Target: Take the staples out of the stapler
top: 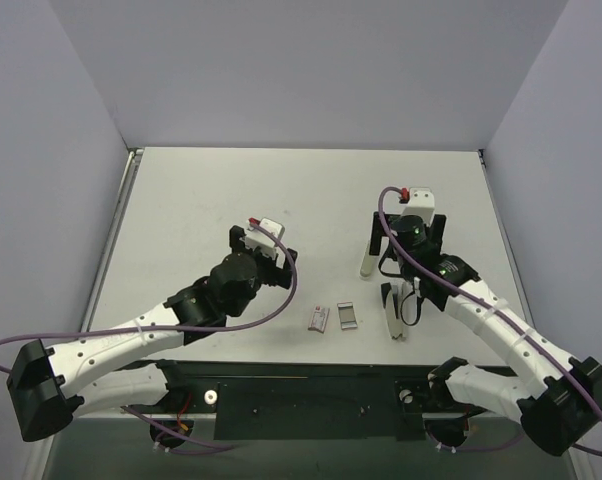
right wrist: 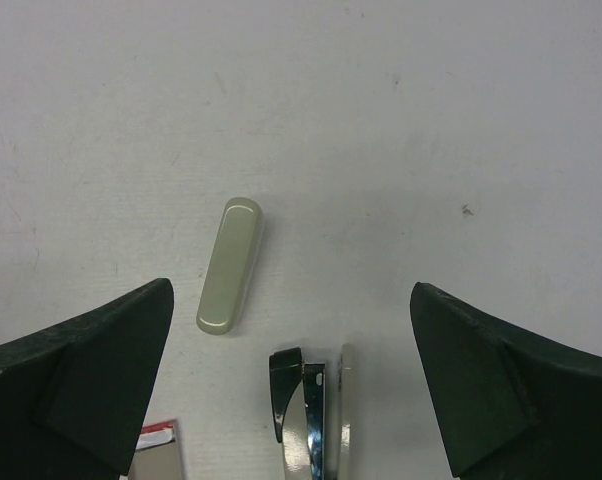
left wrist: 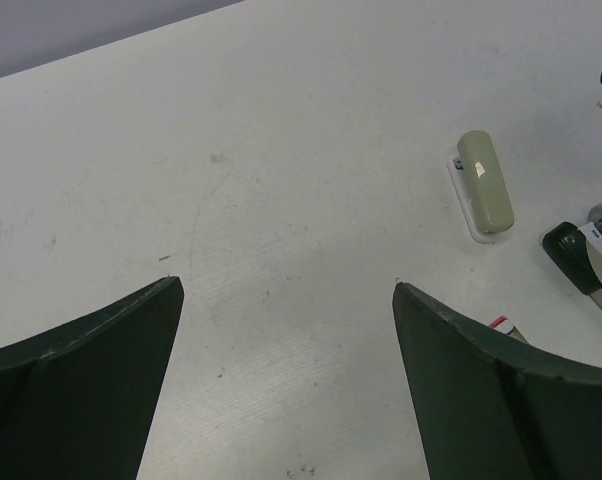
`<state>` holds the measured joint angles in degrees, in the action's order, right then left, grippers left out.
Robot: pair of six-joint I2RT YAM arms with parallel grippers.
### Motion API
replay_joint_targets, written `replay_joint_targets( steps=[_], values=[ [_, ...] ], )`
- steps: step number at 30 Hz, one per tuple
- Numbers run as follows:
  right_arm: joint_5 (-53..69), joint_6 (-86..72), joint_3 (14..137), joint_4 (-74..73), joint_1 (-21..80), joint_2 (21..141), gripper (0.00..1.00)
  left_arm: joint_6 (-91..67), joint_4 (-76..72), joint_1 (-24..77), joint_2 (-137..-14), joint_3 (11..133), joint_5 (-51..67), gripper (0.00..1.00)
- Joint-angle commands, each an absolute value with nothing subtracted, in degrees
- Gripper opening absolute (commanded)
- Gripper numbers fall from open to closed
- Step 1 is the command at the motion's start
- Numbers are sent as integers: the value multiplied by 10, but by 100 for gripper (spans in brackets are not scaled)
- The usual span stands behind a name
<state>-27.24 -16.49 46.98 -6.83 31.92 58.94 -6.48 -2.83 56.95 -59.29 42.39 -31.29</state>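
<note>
Stapler point(right wrist: 316, 425) lay flat on the table point(top: 231, 190), toward the front edge on the right side. Its black end was turned toward the olive bar point(right wrist: 231, 265) just beyond it. The right gripper point(right wrist: 291, 288) hung above that spot with its jaws spread wide and nothing between them. In its wrist view the stapler showed at the bottom, within the gap between the fingers. To my eye the arm was lined up to come down on it. I could see no contact.

The left gripper point(left wrist: 288, 285) was also wide open and empty. It hovered over bare table left of centre, well apart from the stapler. I took that as waiting its turn. One hand would likely have to pin the body while the other worked the staples out, and neither had begun.

Between the two arms, near the front, lay a red-marked piece point(top: 318, 318) and a grey piece point(top: 347, 316) side by side. They were too small for me to say what they were. They sat within reach of either arm.

The table was white and matte, with faint scuffs and a few dark specks. Plain pale walls point(top: 301, 70) closed it in on three sides, and the light was even, with soft shadows.
</note>
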Motion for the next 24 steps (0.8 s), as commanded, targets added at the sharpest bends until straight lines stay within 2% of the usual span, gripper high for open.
replay_joint_targets(
  steps=[1,13,24],
  values=[
    [-255,-199,507,-98,318,632,99,-100,-6,572,-577,454,-326,97],
    [-169,-348,503,-93,266,722,93,-128,20,571,-596,455,-258,97],
    [-167,-417,516,-73,265,825,90,-140,16,571,-591,427,-197,97]
  ],
)
